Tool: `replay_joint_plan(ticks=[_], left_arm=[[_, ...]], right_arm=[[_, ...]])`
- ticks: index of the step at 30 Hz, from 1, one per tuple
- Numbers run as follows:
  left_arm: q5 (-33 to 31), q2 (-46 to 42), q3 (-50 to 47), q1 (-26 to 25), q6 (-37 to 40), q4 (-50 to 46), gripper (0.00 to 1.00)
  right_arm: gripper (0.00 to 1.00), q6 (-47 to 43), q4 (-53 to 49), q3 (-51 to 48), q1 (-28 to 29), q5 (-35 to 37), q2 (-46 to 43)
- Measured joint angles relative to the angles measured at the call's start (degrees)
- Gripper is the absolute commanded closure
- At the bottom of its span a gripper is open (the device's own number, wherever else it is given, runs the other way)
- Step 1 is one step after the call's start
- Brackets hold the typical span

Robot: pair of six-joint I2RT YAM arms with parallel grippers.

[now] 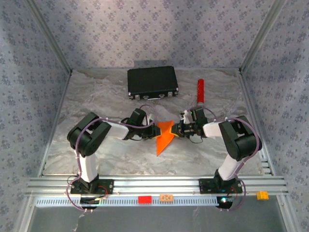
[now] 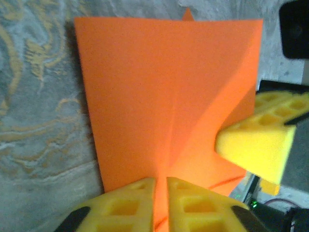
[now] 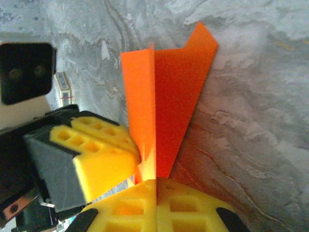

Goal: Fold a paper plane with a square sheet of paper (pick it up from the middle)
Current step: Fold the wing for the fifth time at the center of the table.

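Clamped in the right hand (image 3: 155,182), the paper (image 1: 164,137) may be twisted askew or dropped, being only loosely straddled by the narrowly parted left hand (image 2: 161,182).

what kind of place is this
Probably a robot lab test cell: patterned walls on aluminium frame posts, with a left arm and right arm bolted to a rail.

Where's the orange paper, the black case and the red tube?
orange paper (image 1: 164,137): top view, middle of its folded face.
black case (image 1: 152,81): top view, centre of its lid.
red tube (image 1: 200,91): top view, halfway along it.
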Motion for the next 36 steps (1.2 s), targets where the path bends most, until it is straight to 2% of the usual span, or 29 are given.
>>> replay_joint_plan(ticks=[4, 7, 11, 17, 24, 36], left_arm=[[-4.04, -4.96, 0.02, -0.28, 2.62, -5.92, 0.65], [-7.72, -9.55, 0.04, -1.07, 5.33, -9.49, 0.65], [-12.63, -12.9, 0.52, -4.79, 9.53, -13.05, 0.65], [-19.74, -13.16, 1.75, -12.76, 16.39, -19.08, 0.61], [-30.53, -12.94, 6.27, -21.22, 23.96, -26.75, 0.57], [-43.3, -7.13, 10.25, -26.38, 27.19, -33.11, 0.54]], right_arm=[[0.96, 3.04, -0.02, -1.73, 0.0, 2.54, -2.84], [0.96, 6.58, 1.03, -3.82, 0.0, 4.59, -5.95], [0.96, 13.64, 5.75, -8.39, 0.17, 7.32, -8.81], [0.95, 20.94, 8.85, -11.06, 1.51, 10.27, -10.1], [0.88, 22.95, 9.68, -11.04, 2.25, 11.82, -13.42], [0.9, 23.1, 9.66, -11.04, 3.17, 12.0, -13.73]])
